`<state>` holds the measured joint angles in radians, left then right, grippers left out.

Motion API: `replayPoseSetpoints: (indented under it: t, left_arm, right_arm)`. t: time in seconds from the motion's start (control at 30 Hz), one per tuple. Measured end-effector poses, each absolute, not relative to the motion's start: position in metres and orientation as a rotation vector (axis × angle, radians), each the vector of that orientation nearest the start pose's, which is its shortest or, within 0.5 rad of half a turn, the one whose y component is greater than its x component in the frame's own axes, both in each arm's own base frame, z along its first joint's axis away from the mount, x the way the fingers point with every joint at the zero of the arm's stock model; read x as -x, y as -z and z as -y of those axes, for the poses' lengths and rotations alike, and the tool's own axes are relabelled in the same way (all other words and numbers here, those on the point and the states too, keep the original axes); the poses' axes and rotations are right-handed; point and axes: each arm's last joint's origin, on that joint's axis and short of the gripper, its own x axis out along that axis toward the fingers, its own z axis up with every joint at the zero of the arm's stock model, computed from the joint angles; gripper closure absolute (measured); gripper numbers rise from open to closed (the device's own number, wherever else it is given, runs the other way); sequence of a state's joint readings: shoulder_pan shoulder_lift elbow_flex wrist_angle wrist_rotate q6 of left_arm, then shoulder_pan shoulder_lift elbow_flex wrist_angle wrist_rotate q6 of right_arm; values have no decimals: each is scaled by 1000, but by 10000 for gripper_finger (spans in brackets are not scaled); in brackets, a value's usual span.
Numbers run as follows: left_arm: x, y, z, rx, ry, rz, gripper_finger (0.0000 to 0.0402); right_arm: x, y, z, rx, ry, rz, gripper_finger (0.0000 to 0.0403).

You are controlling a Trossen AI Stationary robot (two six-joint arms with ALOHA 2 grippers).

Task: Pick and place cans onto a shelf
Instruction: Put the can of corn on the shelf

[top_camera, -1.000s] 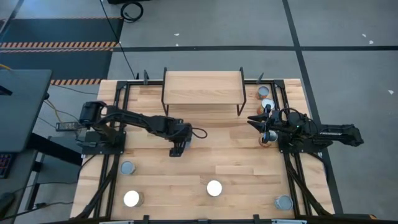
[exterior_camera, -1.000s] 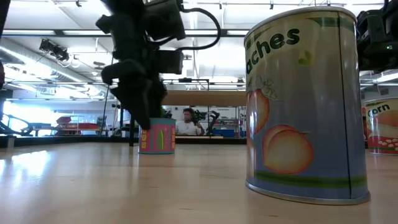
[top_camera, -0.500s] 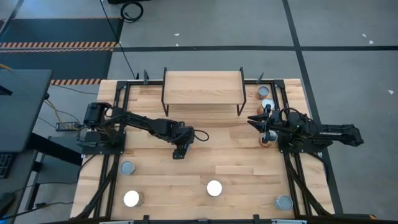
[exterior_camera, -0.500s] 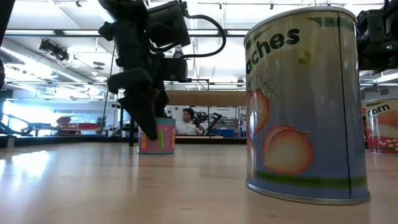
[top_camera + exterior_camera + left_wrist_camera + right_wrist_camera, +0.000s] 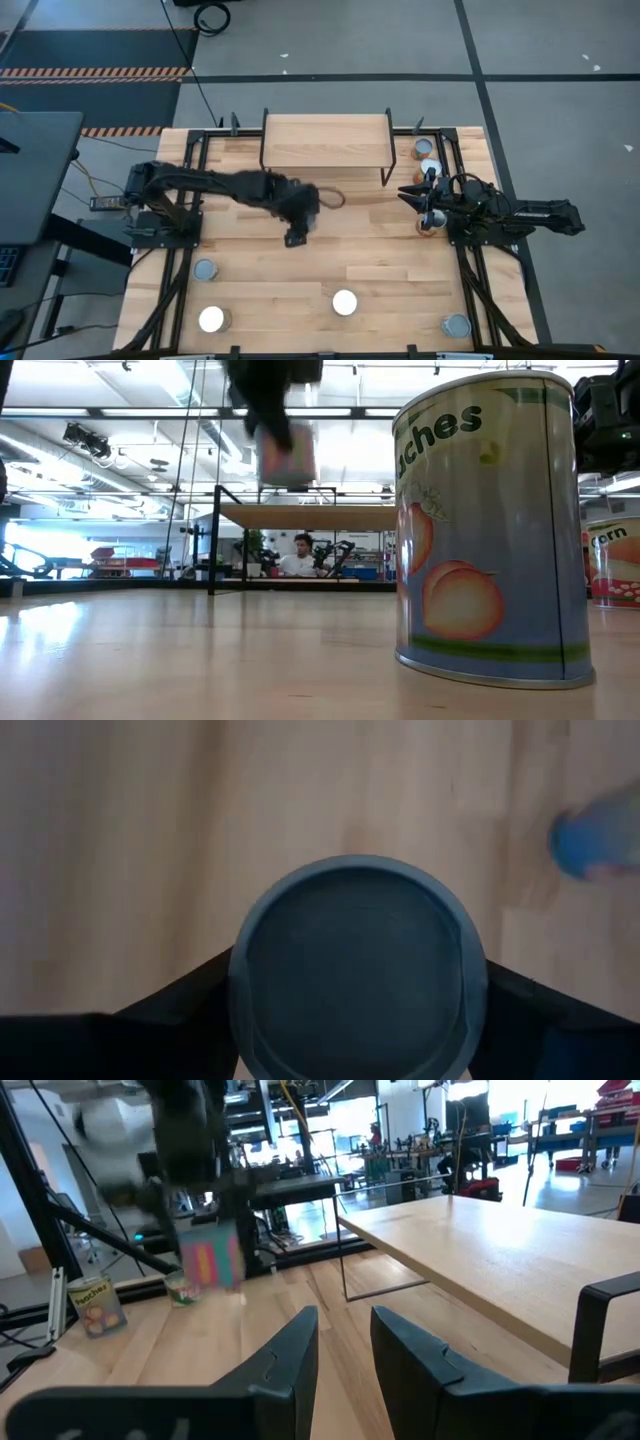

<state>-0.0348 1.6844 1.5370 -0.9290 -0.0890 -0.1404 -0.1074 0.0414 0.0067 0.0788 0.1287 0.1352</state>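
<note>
A moment ago the pink-striped can [image 5: 285, 455] stood on the tabletop [image 5: 380, 255] with our left pincer [image 5: 299, 232] coming down around it; now that pincer is clamped on the can and has lifted it clear, mid-tabletop in front of the shelf [image 5: 325, 140]. We judge the pick done, with only the carry and set-down left. Our right pincer [image 5: 425, 205] waits part open and empty at the tabletop's right edge, near three cans there.
</note>
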Motion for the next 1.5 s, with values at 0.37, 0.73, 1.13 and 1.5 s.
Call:
replayPoseSetpoints:
  t: [0.37,0.73,1.13,1.5]
  left_arm:
    - [-315,-375,-106,23,-475,-1067,118]
    - [-272,-339,-218,183,-728,-1025,118]
    - [-283,-309,-242,198,-694,-1057,116]
    - [-281,-302,-252,201,-702,-1061,106]
  right_arm:
    - [-99,-171,14,-136,232,71,300]
    - [-99,-172,14,-134,232,75,300]
    - [-97,-173,19,151,408,38,300]
    - [-97,-173,20,150,453,34,300]
